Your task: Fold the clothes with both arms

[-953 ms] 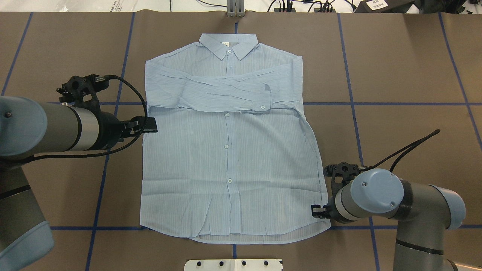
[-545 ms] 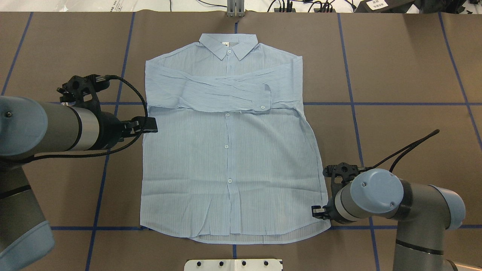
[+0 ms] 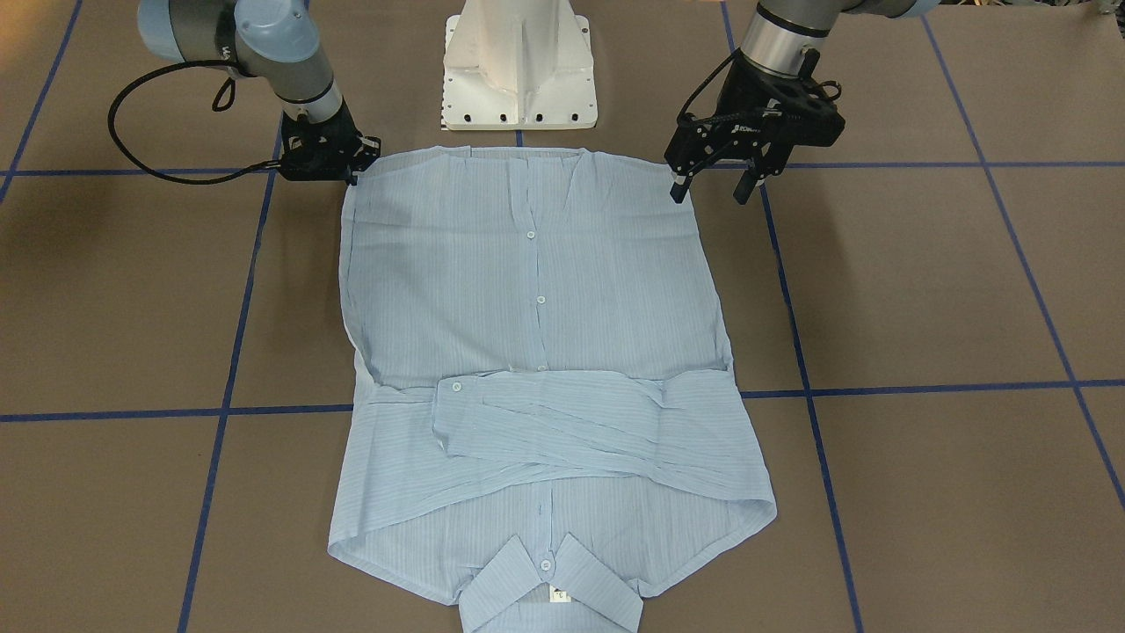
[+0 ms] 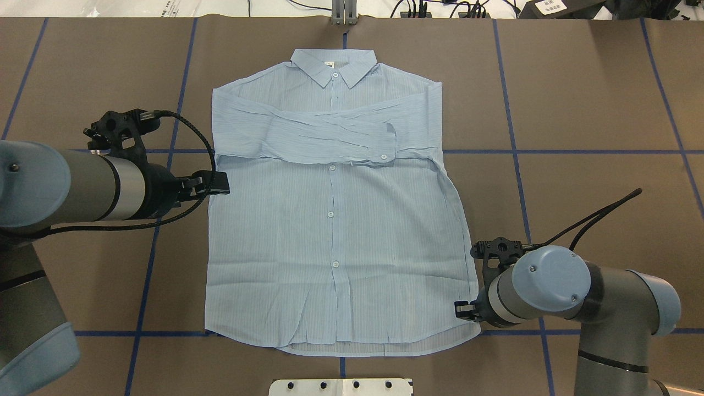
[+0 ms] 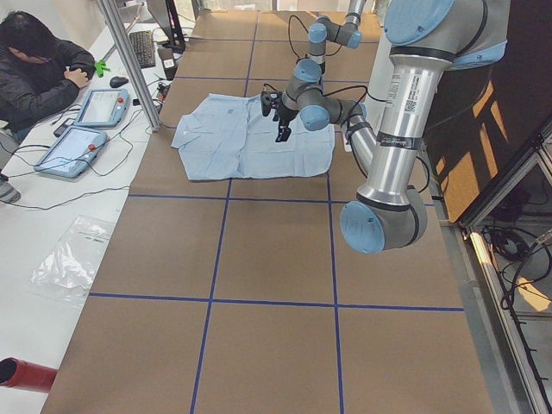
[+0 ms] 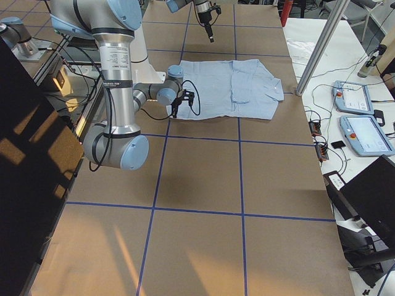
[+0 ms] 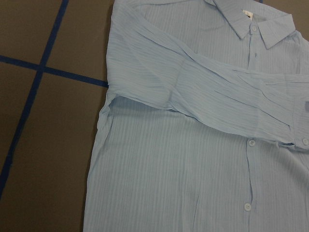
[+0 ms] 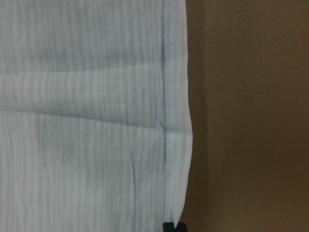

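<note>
One light-blue shirt (image 4: 330, 242) lies flat, front up, on the brown table (image 4: 594, 99), its collar (image 4: 334, 63) away from the robot and both sleeves (image 4: 330, 137) crossed over the chest. The left gripper (image 3: 710, 186) hovers at a side edge, jaws spread wide. The right gripper (image 3: 353, 167) sits low at a hem corner — whether it holds the cloth cannot be told.

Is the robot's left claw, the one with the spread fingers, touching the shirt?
Apart. In the exterior right view the left gripper hangs clear above the far edge of the shirt. Its own wrist view looks down on the cloth from well above.
</note>
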{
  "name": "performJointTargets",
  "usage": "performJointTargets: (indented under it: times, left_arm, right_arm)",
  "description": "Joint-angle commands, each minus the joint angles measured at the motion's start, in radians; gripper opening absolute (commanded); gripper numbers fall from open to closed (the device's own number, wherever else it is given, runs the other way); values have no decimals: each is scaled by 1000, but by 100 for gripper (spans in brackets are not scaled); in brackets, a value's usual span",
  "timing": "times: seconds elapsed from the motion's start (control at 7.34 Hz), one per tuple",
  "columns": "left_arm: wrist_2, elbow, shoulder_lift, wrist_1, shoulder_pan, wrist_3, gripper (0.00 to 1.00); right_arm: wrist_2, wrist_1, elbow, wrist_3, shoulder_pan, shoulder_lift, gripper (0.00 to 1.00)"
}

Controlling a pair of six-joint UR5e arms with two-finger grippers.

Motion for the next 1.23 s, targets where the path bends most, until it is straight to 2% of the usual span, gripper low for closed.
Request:
performJointTargets:
  times: [0.0,0.14,0.27,0.41,0.54,0.82,1.09]
  left_arm:
    - [-2,-2,11,2,6,-12,96]
    - [2,-4,38,12,73,-79,96]
    - [47,-4,82,23,194,-165,95]
    - [87,-2,98,78,295,-237,94]
    - [89,-1,100,99,357,-283,94]
    - [87,19,97,129,414,-317,86]
    - [89,43,93,137,414,-316,79]
  right_arm:
    - [0,0,16,2,2,13,0]
    - [-11,0,23,2,2,13,0]
    - [-9,2,31,2,0,13,0]
    - [-12,2,36,2,0,15,0]
    - [-14,0,39,2,0,15,0]
    - [-14,2,42,2,6,13,0]
    - [-14,0,55,2,11,15,0]
